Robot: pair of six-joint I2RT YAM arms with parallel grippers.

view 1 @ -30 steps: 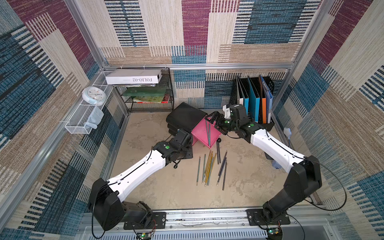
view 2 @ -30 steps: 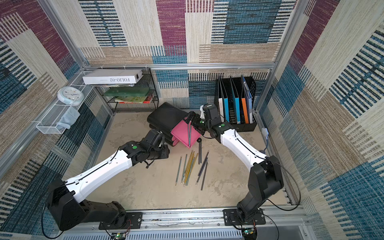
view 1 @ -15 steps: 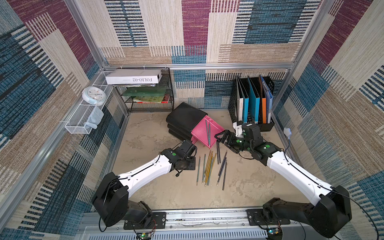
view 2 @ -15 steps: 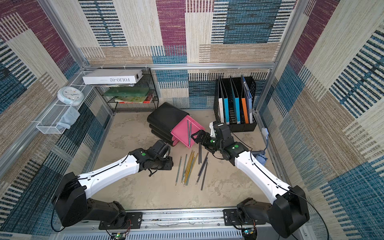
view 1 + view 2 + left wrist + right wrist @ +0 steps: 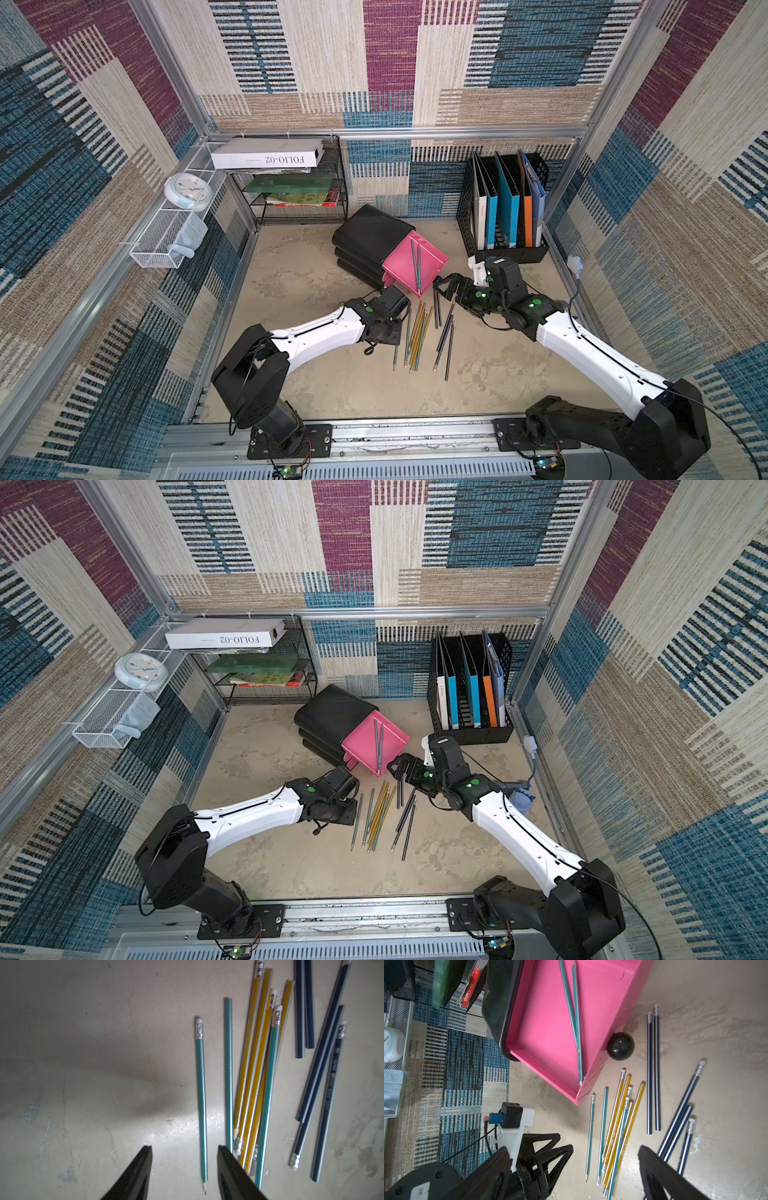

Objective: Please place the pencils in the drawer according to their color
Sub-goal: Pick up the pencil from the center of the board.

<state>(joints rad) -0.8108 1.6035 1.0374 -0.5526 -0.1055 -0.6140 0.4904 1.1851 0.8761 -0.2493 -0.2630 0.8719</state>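
Note:
The pink drawer (image 5: 395, 266) (image 5: 357, 746) (image 5: 546, 1022) stands pulled out of its black unit, with two teal pencils (image 5: 417, 266) (image 5: 574, 1012) lying in it. On the floor in front lie loose pencils: teal (image 5: 201, 1095) (image 5: 590, 1136), yellow (image 5: 419, 332) (image 5: 253, 1064) and navy (image 5: 444, 336) (image 5: 320, 1064). My left gripper (image 5: 390, 338) (image 5: 184, 1147) is open and low at the pile's left edge. The tip end of the leftmost teal pencil lies between its fingers, untouched. My right gripper (image 5: 442, 286) (image 5: 573, 1150) is wide open and empty by the drawer's front corner.
The black drawer unit (image 5: 365, 237) sits mid-back, and the drawer's black knob (image 5: 620, 1046) points at the navy pencils. A file rack with folders (image 5: 505, 216) stands back right. A wire shelf with books (image 5: 299, 195) is back left. A clock (image 5: 187, 191) and a wire basket (image 5: 162, 245) hang on the left wall.
My right gripper has drawn back from above the drawer to its front corner. My left gripper has moved from beside the drawer unit down to the pile's left edge.

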